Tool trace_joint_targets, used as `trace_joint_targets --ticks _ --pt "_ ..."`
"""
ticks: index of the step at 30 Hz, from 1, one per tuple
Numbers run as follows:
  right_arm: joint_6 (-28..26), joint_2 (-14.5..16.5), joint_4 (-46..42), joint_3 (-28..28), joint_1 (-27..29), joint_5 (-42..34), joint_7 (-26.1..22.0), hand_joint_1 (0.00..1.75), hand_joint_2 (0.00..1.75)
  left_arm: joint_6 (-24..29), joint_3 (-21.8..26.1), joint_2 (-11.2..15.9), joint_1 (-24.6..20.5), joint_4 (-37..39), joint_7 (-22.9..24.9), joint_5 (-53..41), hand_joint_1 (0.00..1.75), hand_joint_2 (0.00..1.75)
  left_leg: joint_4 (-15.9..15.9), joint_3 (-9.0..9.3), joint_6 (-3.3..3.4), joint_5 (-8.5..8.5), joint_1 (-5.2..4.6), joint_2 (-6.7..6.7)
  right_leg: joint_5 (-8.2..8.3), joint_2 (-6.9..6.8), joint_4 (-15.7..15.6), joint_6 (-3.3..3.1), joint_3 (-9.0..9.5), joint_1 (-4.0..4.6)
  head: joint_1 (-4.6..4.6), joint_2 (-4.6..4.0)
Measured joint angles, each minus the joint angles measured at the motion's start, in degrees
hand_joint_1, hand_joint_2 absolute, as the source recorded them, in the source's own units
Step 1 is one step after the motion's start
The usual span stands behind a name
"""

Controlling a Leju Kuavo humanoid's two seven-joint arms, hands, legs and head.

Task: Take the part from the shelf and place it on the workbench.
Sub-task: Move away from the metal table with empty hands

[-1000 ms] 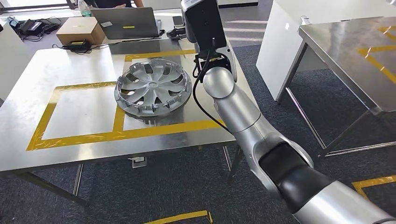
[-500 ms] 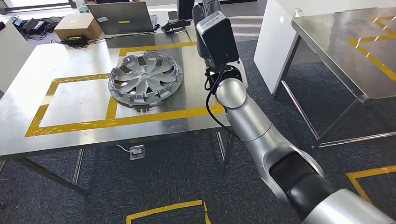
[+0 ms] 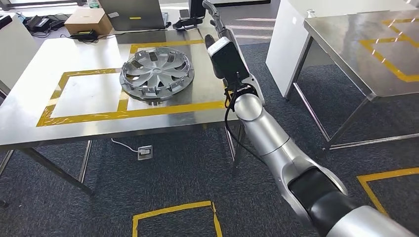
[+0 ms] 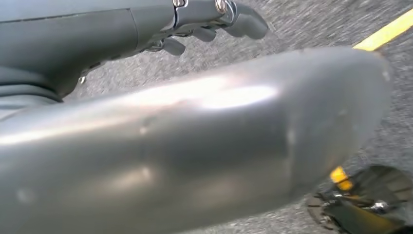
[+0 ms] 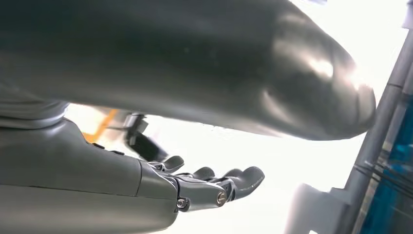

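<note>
From the head view, a silver hubcap (image 3: pixel 156 72) lay flat on a steel workbench (image 3: pixel 74 123), straddling yellow tape lines (image 3: pixel 128 112) marked on its top. The robot's right arm (image 3: pixel 267 143) reached up from the lower right beside the bench edge, and its right hand (image 3: pixel 213 15) rose above the far corner, well apart from the hubcap. A cardboard box (image 3: pixel 88 20) and a laptop (image 3: pixel 133 11) sat at the back.

At the left wrist, the left hand (image 4: pixel 204 22) hung over grey carpet (image 4: pixel 311 24), fingers loosely spread and holding nothing.

At the right wrist, the right hand (image 5: pixel 204 183) showed against bright glare, fingers extended apart, empty.
</note>
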Motion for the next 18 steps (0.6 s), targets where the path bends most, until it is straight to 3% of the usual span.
trace_joint_targets --ticks 2,3,4,5,6,7,8,10,11,13,15,18 --pt "0.91 -0.68 4.55 -0.50 0.21 0.83 0.33 0.00 0.00 -0.03 0.02 -0.01 0.09 -0.01 0.06 0.01 0.00 0.00 -0.22 -1.59 0.53 1.65 0.11 0.08 -5.63 0.00 6.12 0.44 -1.88 -0.10 0.14 0.00" --pt "1.25 -1.00 6.94 -0.69 0.68 1.21 0.51 0.00 0.00 -0.08 0.03 0.00 0.17 0.00 0.05 0.01 0.00 0.00 -0.18 -2.51 0.59 2.36 0.12 0.06 -7.65 -0.01 9.73 0.66 -2.65 -0.12 0.16 0.00" --pt "1.55 -1.33 9.33 -0.85 1.36 1.52 0.75 0.00 0.00 -0.21 0.03 -0.03 0.27 0.01 0.03 -0.01 0.00 0.00 -0.11 -3.42 0.61 3.02 0.13 0.05 -8.35 -0.01 12.41 0.81 -2.87 -0.13 0.18 0.00" --pt "1.81 -1.61 11.80 -1.05 2.09 1.70 0.96 0.00 0.00 -0.37 0.03 -0.06 0.36 0.02 0.02 -0.04 0.00 0.00 0.02 -4.31 0.56 3.64 0.15 0.04 -7.82 -0.01 13.51 0.92 -2.27 -0.13 0.20 0.00" --pt "2.03 -1.86 14.40 -1.33 2.78 1.79 1.08 0.00 0.00 -0.54 0.03 -0.10 0.41 0.02 0.02 -0.10 0.00 0.00 0.22 -5.21 0.47 4.20 0.20 0.04 -6.44 -0.03 12.62 0.98 -0.66 -0.13 0.22 0.00" --pt "2.27 -2.06 16.92 -1.68 3.32 1.78 1.23 0.00 0.44 -0.72 0.03 -0.16 0.43 0.03 0.02 -0.20 0.00 0.00 0.53 -6.06 0.31 4.68 0.25 0.04 -5.08 -0.07 9.85 0.99 1.94 -0.14 0.26 0.00" --pt "2.55 -2.21 19.25 -2.02 3.66 1.75 1.68 0.00 0.87 -0.86 0.03 -0.20 0.42 0.01 0.05 -0.34 0.00 0.00 0.91 -6.84 0.07 5.09 0.24 0.03 -4.89 -0.11 5.89 0.90 4.97 -0.08 0.31 0.00" --pt "3.09 -2.45 23.83 -2.67 4.28 1.70 3.73 0.00 1.75 -1.05 0.03 -0.28 0.35 -0.01 0.23 -0.64 0.00 0.00 1.37 -7.63 -0.62 5.67 0.21 0.04 -5.97 -0.13 -0.12 0.06 8.89 0.22 0.46 0.00" --pt "3.36 -2.54 26.35 -3.01 4.72 1.67 5.64 0.00 1.75 -1.10 0.03 -0.32 0.29 -0.02 0.39 -0.76 0.00 0.00 1.31 -7.68 -1.04 5.96 0.25 0.04 -6.68 -0.12 -1.52 -0.52 9.45 0.45 0.52 0.00" --pt "3.45 -2.65 31.52 -3.63 6.53 1.24 10.69 0.00 1.75 -1.16 0.03 -0.40 0.24 -0.01 0.65 -0.89 0.00 0.00 0.87 -7.61 -1.92 6.50 0.48 -0.01 -6.13 -0.23 -2.36 -1.74 9.28 0.63 0.60 0.00" --pt "3.28 -2.68 35.64 -4.09 9.52 0.25 15.93 0.00 1.75 -1.22 0.03 -0.45 0.39 0.02 0.75 -0.98 0.00 0.00 2.37 -8.39 -2.43 4.65 0.60 -0.15 -4.91 -0.47 -3.03 -2.67 9.18 0.58 0.52 0.00" --pt "3.46 -2.68 40.67 -5.66 15.67 -1.01 21.79 0.00 1.75 -1.31 0.03 -0.49 0.64 0.08 0.79 -1.02 0.00 0.00 12.35 -11.62 -2.77 -2.60 0.63 -0.26 -3.62 -0.94 -3.25 -3.18 8.21 0.65 0.27 0.00"
